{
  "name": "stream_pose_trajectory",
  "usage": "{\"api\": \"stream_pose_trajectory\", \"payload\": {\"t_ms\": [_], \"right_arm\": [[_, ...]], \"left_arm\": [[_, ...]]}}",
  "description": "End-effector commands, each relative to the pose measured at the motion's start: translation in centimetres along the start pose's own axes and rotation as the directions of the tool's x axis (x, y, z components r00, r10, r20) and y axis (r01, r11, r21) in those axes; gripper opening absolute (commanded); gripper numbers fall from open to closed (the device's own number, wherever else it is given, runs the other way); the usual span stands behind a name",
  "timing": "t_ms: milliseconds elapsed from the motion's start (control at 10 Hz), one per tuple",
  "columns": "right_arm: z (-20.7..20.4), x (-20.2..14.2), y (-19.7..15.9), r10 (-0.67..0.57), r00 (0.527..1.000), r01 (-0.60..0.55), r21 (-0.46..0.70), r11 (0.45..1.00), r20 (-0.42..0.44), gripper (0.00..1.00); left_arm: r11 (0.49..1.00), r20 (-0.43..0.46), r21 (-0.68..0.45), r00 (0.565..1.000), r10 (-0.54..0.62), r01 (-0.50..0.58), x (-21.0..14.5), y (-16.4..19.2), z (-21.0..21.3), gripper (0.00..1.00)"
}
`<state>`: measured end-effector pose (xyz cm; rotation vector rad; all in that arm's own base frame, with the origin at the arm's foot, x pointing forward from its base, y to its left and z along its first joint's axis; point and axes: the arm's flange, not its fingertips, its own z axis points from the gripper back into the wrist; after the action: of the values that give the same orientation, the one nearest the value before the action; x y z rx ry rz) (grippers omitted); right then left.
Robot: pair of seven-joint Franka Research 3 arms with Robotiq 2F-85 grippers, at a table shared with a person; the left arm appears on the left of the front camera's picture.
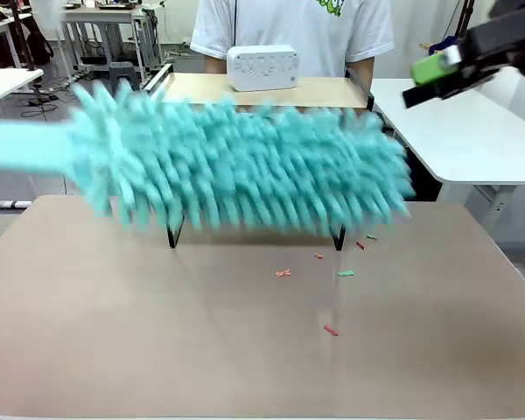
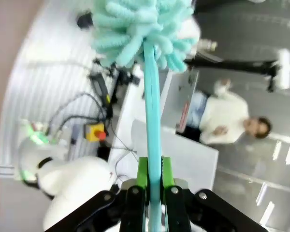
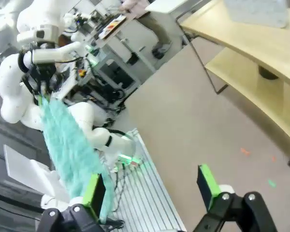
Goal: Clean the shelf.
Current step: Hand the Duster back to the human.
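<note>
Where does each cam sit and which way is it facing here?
Front: fixed between the arms, facing across the table at the person; duster, shelf, right gripper.
Left wrist: along the left gripper fingers clamping the duster handle, toward the room.
Right wrist: above open fingers, facing table and shelf.
Shared: duster in all three.

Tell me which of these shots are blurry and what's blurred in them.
Front view: the teal duster is smeared with motion blur, while the shelf and table scraps stay sharp. Left wrist view: the duster's head is soft, and the background is tilted and blurred. Right wrist view: the duster is streaked, with wide-angle bending.
</note>
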<state>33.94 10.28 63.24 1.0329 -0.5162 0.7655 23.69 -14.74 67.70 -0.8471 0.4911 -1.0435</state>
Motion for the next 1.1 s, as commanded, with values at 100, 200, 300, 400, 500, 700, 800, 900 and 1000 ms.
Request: {"api": "stream_pose_trajectory", "payload": {"t_ms": [100, 200, 300, 400, 500, 700, 800, 900, 1000], "right_arm": [[-5.0, 3.2, -1.6, -0.054, 0.986, 0.085, 0.196, 0.977, -0.158, 1.00], [-8.1, 2.7, -1.0, -0.043, 0.971, 0.104, 0.253, 0.962, -0.234, 1.00], [-10.2, 1.9, 0.0, -0.025, 0.958, 0.113, 0.294, 0.949, -0.286, 1.00], [-11.9, 0.9, 0.8, -0.002, 0.940, 0.117, 0.320, 0.940, -0.340, 1.00], [-12.9, -0.1, 1.3, 0.006, 0.931, 0.133, 0.354, 0.926, -0.365, 1.00], [-14.3, -1.7, 2.1, 0.037, 0.902, 0.156, 0.403, 0.902, -0.431, 1.00], [-14.5, -2.2, 2.3, 0.042, 0.895, 0.164, 0.415, 0.895, -0.445, 1.00], [-14.4, -2.4, 2.6, 0.054, 0.892, 0.156, 0.417, 0.895, -0.449, 1.00], [-14.2, -2.4, 2.5, 0.066, 0.890, 0.147, 0.422, 0.894, -0.450, 1.00]], "left_arm": [[1.000, -0.107, 0.010, 0.994, -0.028, 0.029, 0.1, 1.2, 1.6, 0.13], [0.999, -0.121, 0.003, 0.991, -0.051, 0.052, 1.1, 1.4, 1.3, 0.13], [0.999, -0.110, -0.002, 0.993, -0.052, 0.052, 2.0, 1.7, 1.3, 0.13], [0.998, -0.091, -0.014, 0.994, -0.058, 0.057, 2.7, 2.0, 1.4, 0.13], [0.999, -0.057, -0.010, 0.997, -0.048, 0.047, 3.3, 2.3, 1.5, 0.13], [0.998, -0.025, -0.041, 0.999, -0.039, 0.037, 4.1, 3.2, 1.6, 0.13], [0.999, -0.006, -0.029, 1.000, -0.018, 0.018, 4.2, 3.6, 1.6, 0.13], [0.999, 0.001, -0.033, 1.000, -0.010, 0.010, 4.3, 3.8, 1.7, 0.13], [0.999, 0.007, -0.037, 1.000, -0.012, 0.012, 4.3, 3.8, 1.8, 0.13]]}}
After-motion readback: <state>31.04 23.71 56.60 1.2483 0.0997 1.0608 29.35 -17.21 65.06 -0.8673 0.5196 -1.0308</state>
